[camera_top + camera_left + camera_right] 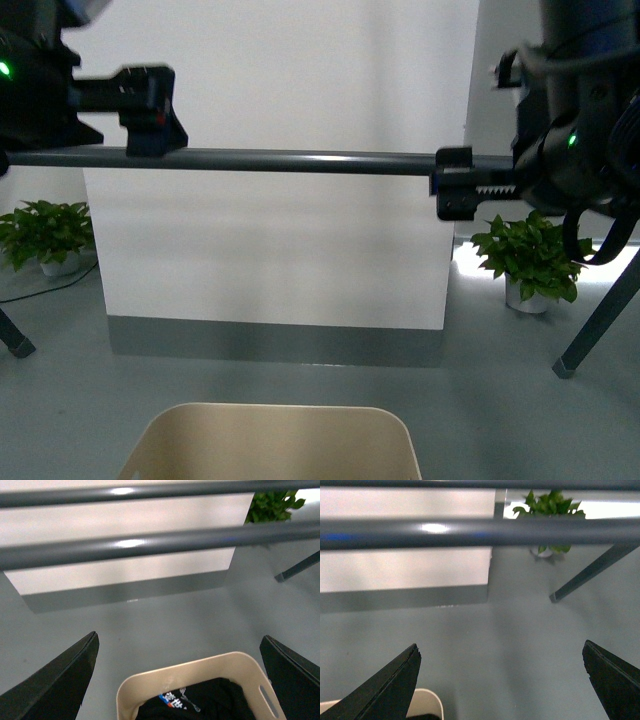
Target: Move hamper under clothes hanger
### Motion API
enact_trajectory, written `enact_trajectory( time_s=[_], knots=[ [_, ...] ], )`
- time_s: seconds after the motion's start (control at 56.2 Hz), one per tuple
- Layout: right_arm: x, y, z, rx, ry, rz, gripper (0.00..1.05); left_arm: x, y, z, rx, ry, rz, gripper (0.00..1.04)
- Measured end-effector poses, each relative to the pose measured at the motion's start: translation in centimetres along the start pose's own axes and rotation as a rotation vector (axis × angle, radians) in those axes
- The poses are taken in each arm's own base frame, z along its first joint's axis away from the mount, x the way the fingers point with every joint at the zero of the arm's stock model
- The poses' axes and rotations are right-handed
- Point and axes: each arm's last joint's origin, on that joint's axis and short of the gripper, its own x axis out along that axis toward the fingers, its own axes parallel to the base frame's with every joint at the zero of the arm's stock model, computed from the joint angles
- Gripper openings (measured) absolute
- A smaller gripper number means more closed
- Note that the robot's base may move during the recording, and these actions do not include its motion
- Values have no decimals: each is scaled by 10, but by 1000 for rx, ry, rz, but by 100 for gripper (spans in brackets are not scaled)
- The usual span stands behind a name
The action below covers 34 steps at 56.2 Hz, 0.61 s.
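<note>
The beige hamper (pixel 275 442) stands on the floor at the bottom of the front view, on the near side of the rack. In the left wrist view the hamper (pixel 200 672) holds dark clothes (pixel 200 702); only its corner (pixel 427 700) shows in the right wrist view. The clothes hanger's dark grey bar (pixel 300 160) runs across the front view, with slanted legs (pixel 600 315) at the right. My left gripper (pixel 150 97) is open, high up just above the bar's left part. My right gripper (pixel 455 185) is open at the bar's right part. The bar also shows in both wrist views (pixel 150 542) (pixel 480 530).
A white wall panel with a grey base (pixel 275 340) stands behind the rack. Potted plants sit on the floor at the left (pixel 45 235) and right (pixel 530 260). A rack foot (pixel 18 345) shows at the far left. Grey floor lies between hamper and wall.
</note>
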Motion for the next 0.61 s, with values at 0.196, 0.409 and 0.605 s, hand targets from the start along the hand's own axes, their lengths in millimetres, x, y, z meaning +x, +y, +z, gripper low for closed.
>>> enact_trajectory(
  time_s=[0.196, 0.409, 0.605],
  knots=[
    [-47, -4, 41, -21, -130, -16, 97, -54, -5, 34, 3, -103, -38, 98],
    [-109, -3, 68, -33, -269, -40, 97, -118, -5, 47, -41, -199, -41, 98],
    [-152, -18, 68, -28, -315, 72, 87, -168, -3, 37, -76, -245, 83, 90]
  ],
)
